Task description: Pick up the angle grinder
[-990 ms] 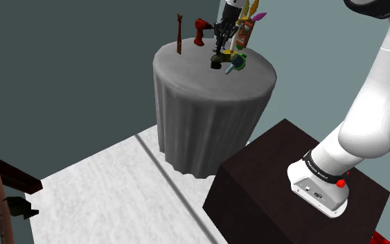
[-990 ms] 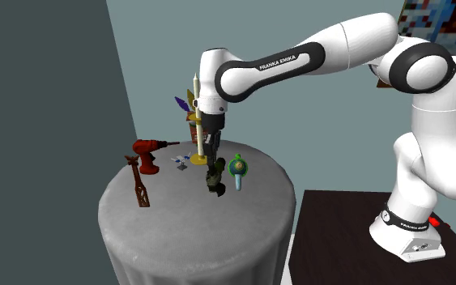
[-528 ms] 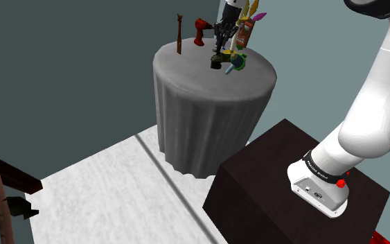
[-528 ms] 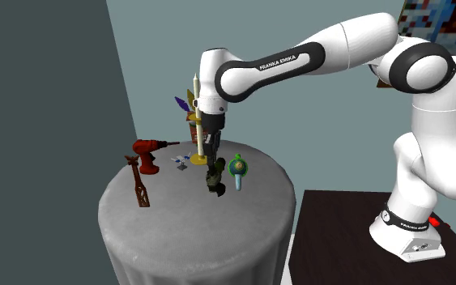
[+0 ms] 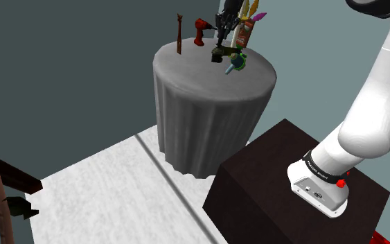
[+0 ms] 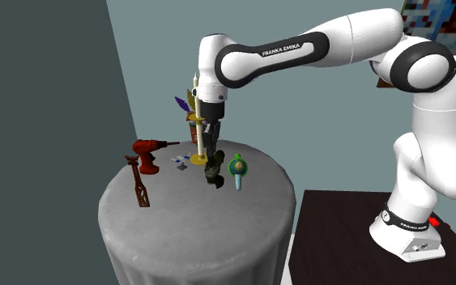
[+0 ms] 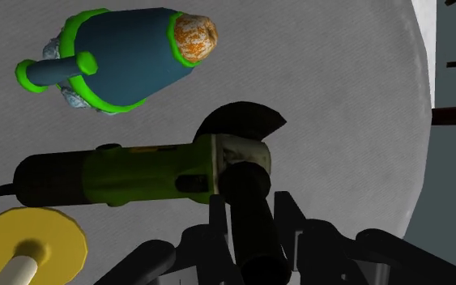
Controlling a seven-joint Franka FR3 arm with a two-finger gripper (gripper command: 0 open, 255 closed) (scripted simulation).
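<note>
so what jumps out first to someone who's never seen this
The white arm arcs over the round grey cloth-draped table, its black hand shut on the green and black angle grinder by its side handle. Beside it lies a blue cone-shaped object with green bands.

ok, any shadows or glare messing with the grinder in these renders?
Wrist view: no glare; the angle grinder has a readable green body, but its black side handle blends into the gripper clasping it. Shoulder view: it is a small dark shape; the table has shaded folds in its drape. Second exterior view: flat light, no clear cast shadow on the table.
</note>
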